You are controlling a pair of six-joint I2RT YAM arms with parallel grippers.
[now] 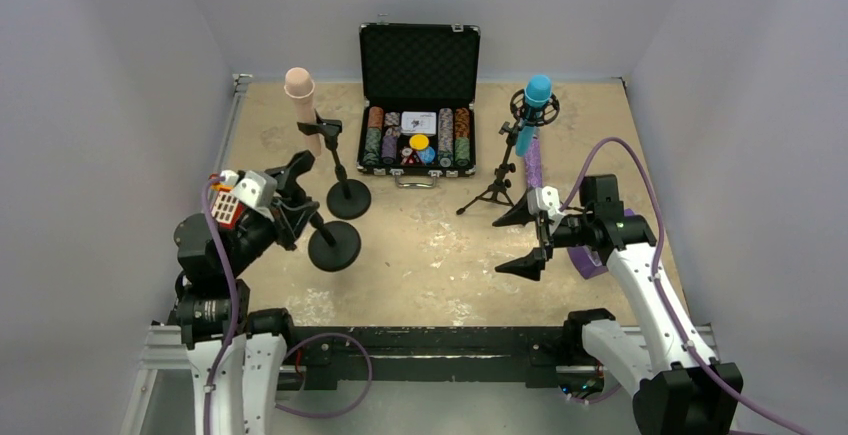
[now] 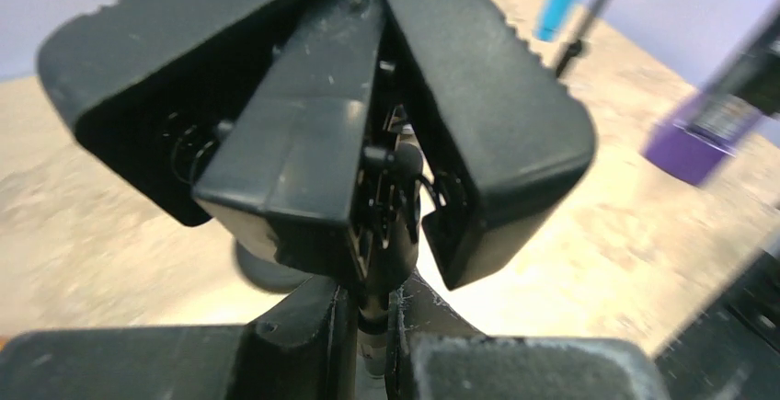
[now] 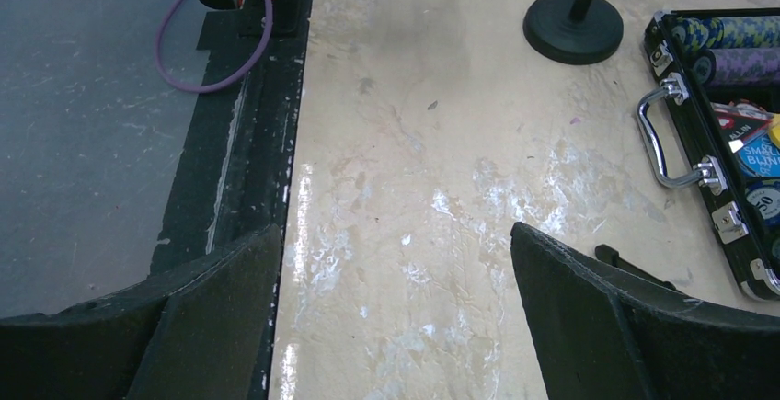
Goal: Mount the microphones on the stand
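The left gripper (image 2: 372, 336) is nearest, its jaws clamped together on the thin pole of the near stand (image 1: 335, 246). The top view shows this stand partly hidden by the gripper. Its round base sits left of centre on the surface (image 1: 430, 255), its pole leans toward the left arm, and its clip (image 1: 296, 169) is at the upper end. The left wrist view best shows the grip itself, with the pole pinched just under the clip and the clip's two black halves spread above it. Whether the base sits flat or tipped I cannot tell.

The right gripper (image 1: 505, 245) hangs over the right half of the surface with its jaws wide apart and nothing in them. Its wrist view shows bare surface between the fingers. That view also shows a purple cable (image 3: 221, 41) looped at the near edge and the silver handle (image 3: 676, 138) of the case (image 1: 418, 55).

Just beyond the right gripper, the purple mic (image 1: 533, 162) lies flat on the surface beside the tripod (image 1: 495, 190). Only the top view shows it clearly. The left wrist view has a blurred purple shape at its right edge that I cannot identify.

Just behind the near stand is the far stand (image 1: 348, 198), which holds the peach mic (image 1: 300, 90) in its clip, head up and slightly tilted. The case stands open at centre back, with rows of chips inside. On the right, the cyan mic (image 1: 537, 95) sits head up in the tripod's ring mount. The left wrist view catches it only as a blue streak.
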